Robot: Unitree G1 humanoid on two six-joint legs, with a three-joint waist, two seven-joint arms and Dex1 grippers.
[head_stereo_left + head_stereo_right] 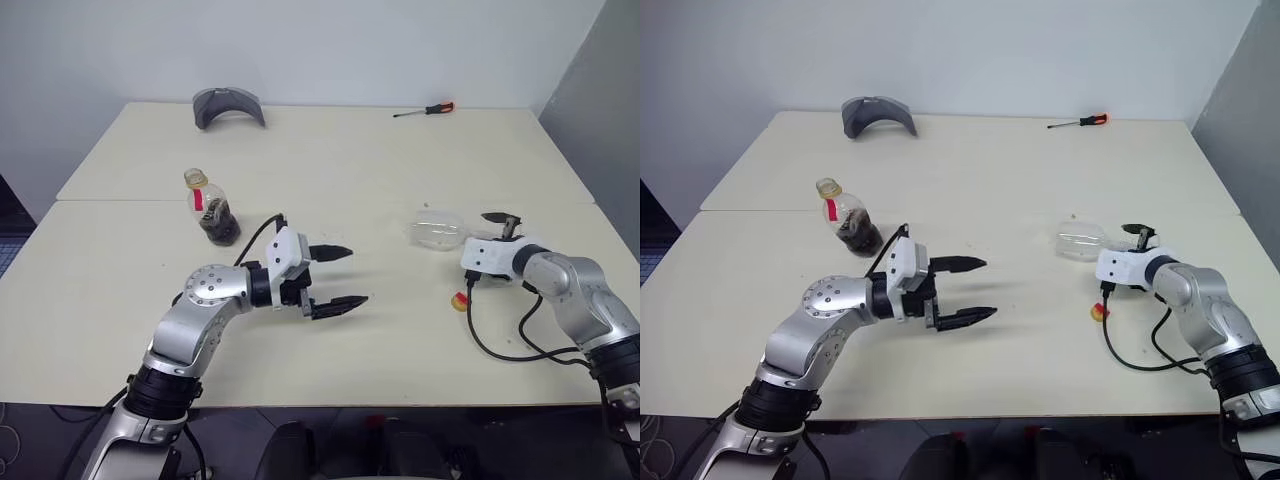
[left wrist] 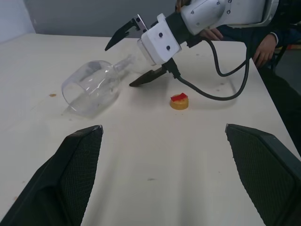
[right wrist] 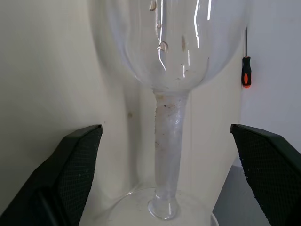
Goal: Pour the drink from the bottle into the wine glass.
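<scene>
head views overlook table (image 1: 330,160), wrist views close, low

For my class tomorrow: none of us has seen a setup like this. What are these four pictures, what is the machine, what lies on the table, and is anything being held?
This is a humanoid robot with two arms, each ending in a two-fingered black gripper. The two wide pictures come from a stereo camera on its head, looking down over a cream table. The other two come from cameras on its wrists, looking along the fingers.

On the table: the bottle, uncapped and upright, with a little dark drink in it; the wine glass, lying on its side; a yellow cap; a screwdriver; and a grey curved object at the far edge.

The left gripper is open over the table, holding nothing. The right gripper is open on either side of the glass's stem, not gripping it.
</scene>
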